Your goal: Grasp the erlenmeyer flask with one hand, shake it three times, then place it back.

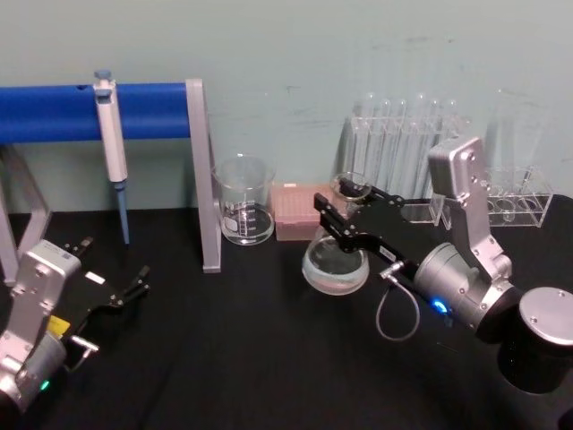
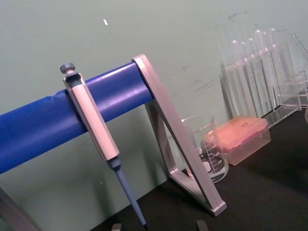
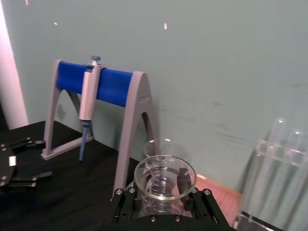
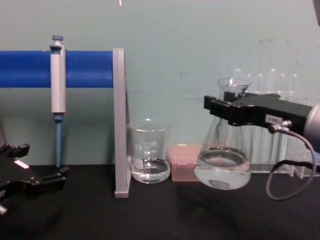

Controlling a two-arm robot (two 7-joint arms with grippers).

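**Right jaws clamped on the flask neck**

Your right gripper (image 4: 226,107) sits nearest: flat black jaws, a silver-grey cylindrical wrist and one looping grey cable (image 4: 280,185). Its jaws are closed on the narrow neck of the erlenmeyer flask (image 4: 222,172), just under the flared lip. You hold the flask tilted, in front of the pink box and right of the beaker. Its wide round base looks to hang just above the black surface (image 1: 251,358), though you cannot be sure of the gap. The flask is clear glass, conical, with a little clear liquid pooled at the bottom. One small white label is on the right gripper; its print is too small to read.

Your left gripper (image 1: 115,260) rests low at the left, jaws apart and holding nothing.

Along the wall stand:
- one straight-sided glass beaker (image 4: 150,157) with white graduations, unreadable, and a shallow layer of liquid;
- one translucent pink box (image 4: 185,165);
- two clear racks (image 1: 403,157), the taller with thin test tubes;
- one grey-and-blue pipette (image 1: 112,143) hanging on the blue bar of a grey stand (image 1: 201,170).
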